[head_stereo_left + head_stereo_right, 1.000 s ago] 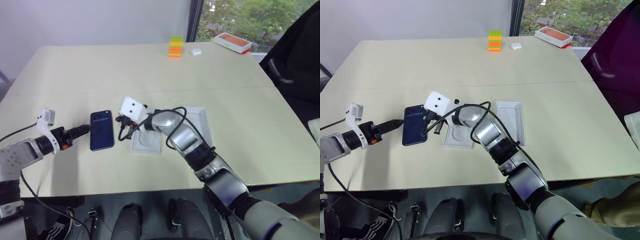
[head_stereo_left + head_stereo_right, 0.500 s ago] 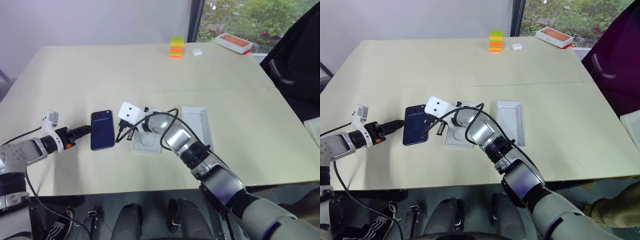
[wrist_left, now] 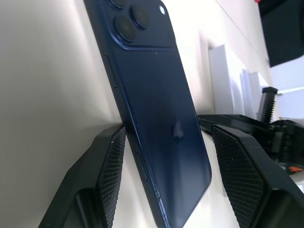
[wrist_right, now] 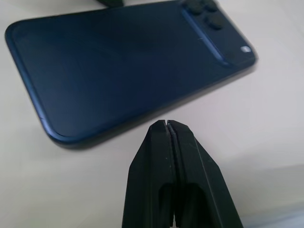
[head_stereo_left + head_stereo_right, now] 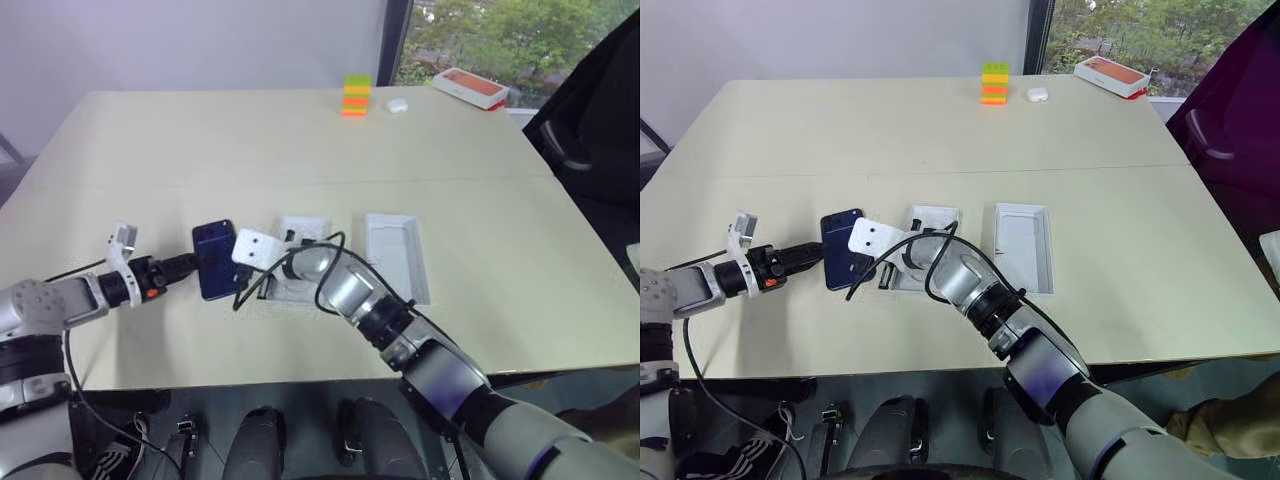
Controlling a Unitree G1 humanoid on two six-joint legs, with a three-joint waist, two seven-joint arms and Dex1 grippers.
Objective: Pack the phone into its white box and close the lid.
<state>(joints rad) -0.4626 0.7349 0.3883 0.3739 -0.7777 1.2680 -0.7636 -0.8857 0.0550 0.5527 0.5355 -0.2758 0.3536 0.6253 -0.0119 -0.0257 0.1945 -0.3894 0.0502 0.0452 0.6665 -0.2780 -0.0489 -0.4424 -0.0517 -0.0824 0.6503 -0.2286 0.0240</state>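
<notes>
On the beige table (image 5: 450,150) we see the phone (image 5: 215,260) lying flat left of the white box (image 5: 392,255), left gripper (image 3: 166,156) fingers apart astride it, right gripper (image 4: 167,124) pressed together beside it (a nudge could skid it).

Phone (image 3: 156,109) – glossy, smooth navy back between the left gripper's (image 3: 166,156) matt black, cross-hatched rubbery pads (image 3: 114,166); table (image 4: 266,123) matt cream.
</notes>
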